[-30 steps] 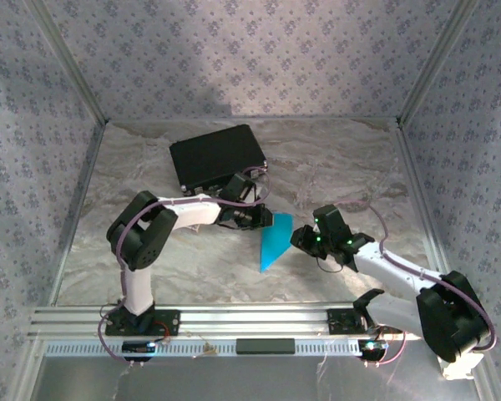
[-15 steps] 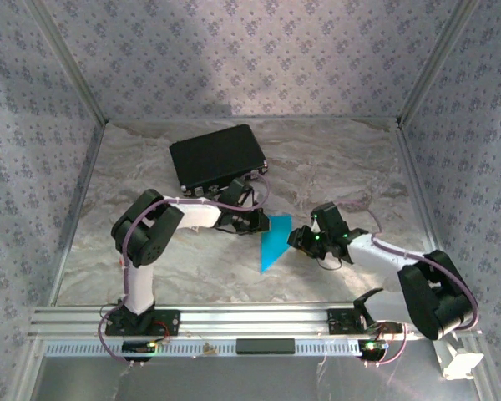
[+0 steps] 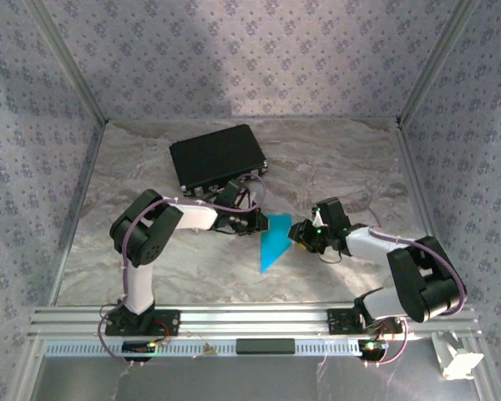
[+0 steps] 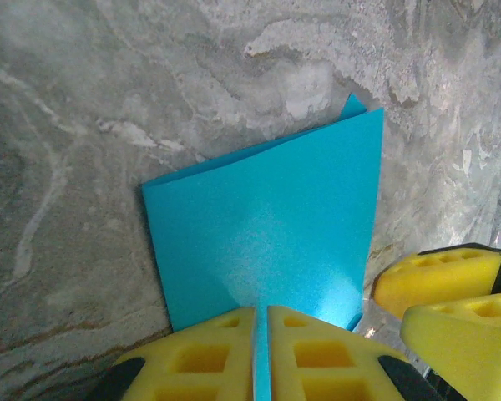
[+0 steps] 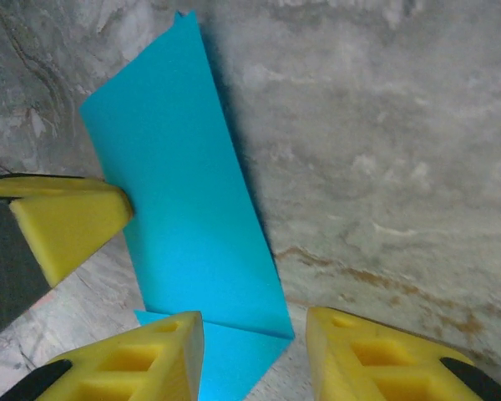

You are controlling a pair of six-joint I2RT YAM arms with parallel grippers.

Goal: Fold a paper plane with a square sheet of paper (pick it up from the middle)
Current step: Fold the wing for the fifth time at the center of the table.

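The square sheet of paper (image 3: 272, 243), bright cyan-blue, lies folded into a slim pointed paper plane shape in the middle of the table, tip toward the arms. My left gripper (image 3: 256, 222) is at its far left edge and is shut on it. The left wrist view has a thin cyan edge (image 4: 267, 225) pinched between the yellow fingers of that gripper (image 4: 261, 351). My right gripper (image 3: 298, 233) sits low at the paper's right side, open. In the right wrist view a folded corner of the paper (image 5: 184, 200) lies under the wide gap of the right gripper (image 5: 255, 355).
A black case (image 3: 215, 155) lies behind the left gripper, near the back of the marbled table (image 3: 351, 159). Patterned walls close in the left, right and back sides. An aluminium rail (image 3: 250, 319) runs along the near edge.
The left gripper has closed tighter on the paper's edge. The right gripper has opened wider and shifted a little left and back toward the paper. The paper has hardly moved.
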